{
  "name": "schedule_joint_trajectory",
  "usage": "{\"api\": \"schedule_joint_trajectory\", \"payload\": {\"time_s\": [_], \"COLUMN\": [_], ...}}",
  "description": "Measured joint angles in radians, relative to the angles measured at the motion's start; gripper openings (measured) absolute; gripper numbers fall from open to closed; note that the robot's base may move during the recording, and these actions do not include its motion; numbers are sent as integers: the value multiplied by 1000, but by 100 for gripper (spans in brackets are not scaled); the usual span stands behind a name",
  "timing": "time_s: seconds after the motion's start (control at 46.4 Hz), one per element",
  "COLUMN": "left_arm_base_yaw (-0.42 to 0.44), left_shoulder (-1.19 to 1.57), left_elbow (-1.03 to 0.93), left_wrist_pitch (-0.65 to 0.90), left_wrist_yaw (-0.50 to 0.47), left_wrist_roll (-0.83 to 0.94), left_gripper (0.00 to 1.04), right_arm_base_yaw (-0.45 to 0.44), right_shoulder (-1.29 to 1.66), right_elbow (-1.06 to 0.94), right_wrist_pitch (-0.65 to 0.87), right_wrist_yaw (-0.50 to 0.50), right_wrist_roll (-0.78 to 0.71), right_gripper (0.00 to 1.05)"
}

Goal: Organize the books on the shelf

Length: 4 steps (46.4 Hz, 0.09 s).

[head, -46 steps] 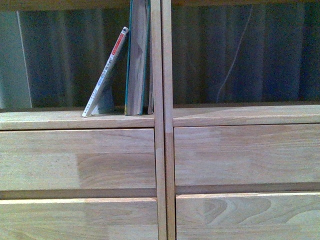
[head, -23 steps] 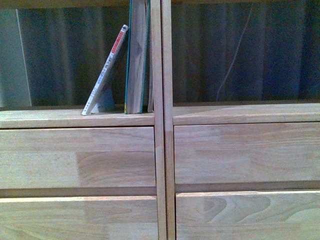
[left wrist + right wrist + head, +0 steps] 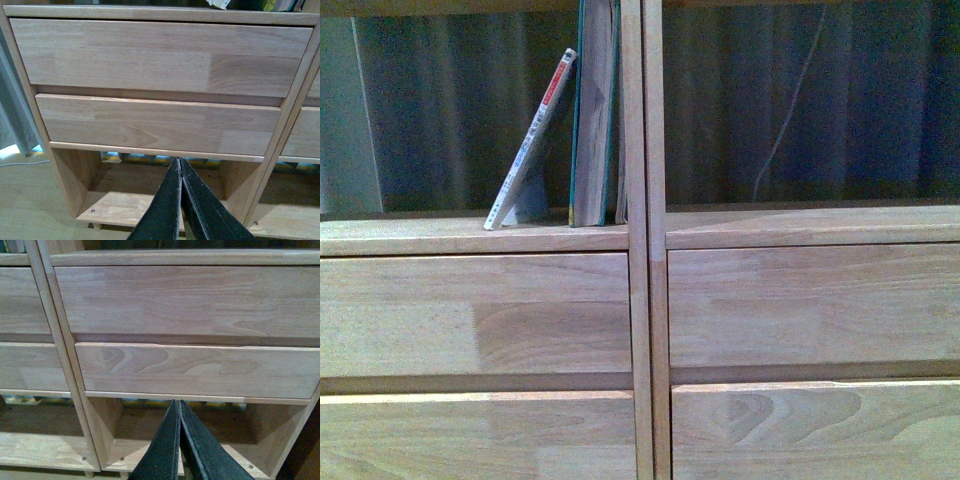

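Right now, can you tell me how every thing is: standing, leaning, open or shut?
Thin paperback: leaning right, top against the teal book.
Teal book: standing upright against the divider.
Drawers: all shut.
Left gripper: jaws shut, empty.
Right gripper: jaws shut, empty.

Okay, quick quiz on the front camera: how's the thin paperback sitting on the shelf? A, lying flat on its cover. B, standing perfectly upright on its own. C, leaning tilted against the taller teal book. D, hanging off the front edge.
C: the thin paperback stands on the shelf with its foot out to the left and its top resting against the upright teal book beside the divider.
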Motion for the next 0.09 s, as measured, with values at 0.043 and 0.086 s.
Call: {"api": "schedule_joint_trajectory", "payload": {"time_s": [0.043, 0.086], "left_arm_base_yaw": [0, 0], "left_shoulder": [0, 0], "left_elbow": [0, 0], "left_wrist_pitch": [-1, -1], "left_wrist_yaw": [0, 0], "left_wrist_roll": [0, 0], "left_gripper": [8, 14], "right_arm_base_yaw": [0, 0], "right_shoulder": [0, 0], "right_elbow": [0, 0], "right_wrist_pitch": [0, 0], "right_wrist_yaw": [0, 0], "right_wrist_roll": [-2, -2], "right_gripper": [5, 12]}}
